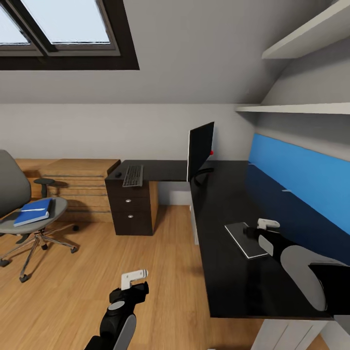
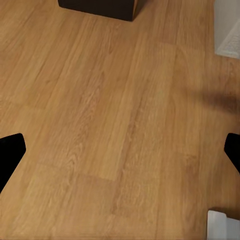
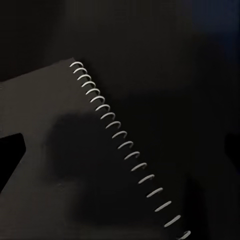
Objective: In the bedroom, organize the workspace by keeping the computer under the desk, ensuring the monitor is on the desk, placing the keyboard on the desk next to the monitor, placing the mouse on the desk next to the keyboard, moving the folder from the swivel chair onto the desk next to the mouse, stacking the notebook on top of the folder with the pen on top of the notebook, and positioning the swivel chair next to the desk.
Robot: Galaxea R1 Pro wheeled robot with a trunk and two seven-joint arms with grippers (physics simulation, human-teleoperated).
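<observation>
The black spiral-bound notebook point(image 1: 244, 239) point(image 3: 75, 165) lies on the glossy black desk point(image 1: 228, 272). My right gripper point(image 1: 253, 232) point(image 3: 120, 150) hovers open just over it. My left gripper point(image 1: 130, 291) point(image 2: 120, 150) hangs open above the wood floor, holding nothing. The monitor point(image 1: 200, 148) stands at the desk's corner. The keyboard point(image 1: 132, 176) and the small dark mouse point(image 1: 118, 174) rest on the short wing. The blue folder point(image 1: 34, 211) lies on the seat of the grey swivel chair point(image 1: 12, 187), at the left. The pen lies on the blue folder. The computer is out of view.
Dark drawers point(image 1: 130, 206) point(image 2: 97, 7) stand under the desk's short wing, with a low light-wood cabinet point(image 1: 78, 187) beside them. A blue back panel point(image 1: 301, 180) and wall shelves point(image 1: 296, 108) run along the right. Open wood floor point(image 1: 160, 272) lies between chair and desk.
</observation>
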